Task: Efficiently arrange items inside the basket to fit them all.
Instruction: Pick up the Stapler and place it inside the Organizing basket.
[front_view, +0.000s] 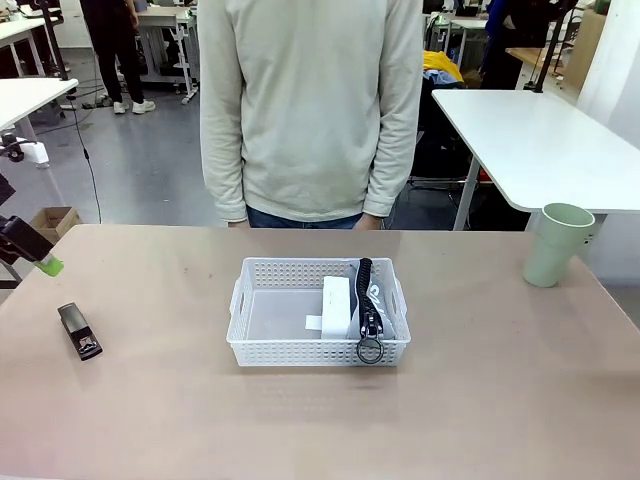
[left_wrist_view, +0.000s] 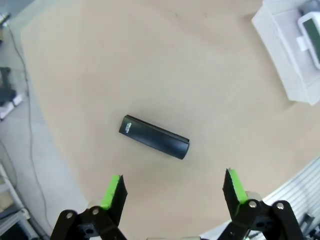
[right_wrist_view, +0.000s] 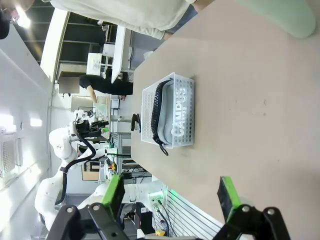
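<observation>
left end effector (left_wrist_view: 174, 185) is up over the left side of the table (front_view: 200, 420), fingers wide apart, nothing between them. black stapler (left_wrist_view: 154, 136) lies flat on the bare table ahead of the green pads (left_wrist_view: 114, 189), clear of both and outside the basket (front_view: 250, 335). in the front view it's well left of the basket, near the table's left edge.

right end effector (right_wrist_view: 171, 190) is spread wide too and empty. it hangs above the right side of the table with the basket well ahead of it.

basket sits mid table, in front of the person (front_view: 310, 110) standing at the far side with arms at the sides. inside it the white rounded box (front_view: 336, 303) is right of centre. just beside that is the grey pouch (front_view: 382, 303), up on its long edge along the right wall, black zipper on top. the zip ring (front_view: 369, 350) hangs over the near rim. the right wrist view shows the "campus" lettering through the lattice side. can't tell if box and pouch touch.

pale green cup (front_view: 557, 245) stands upright on the table at the far right, well apart from the basket, close to that edge.
</observation>
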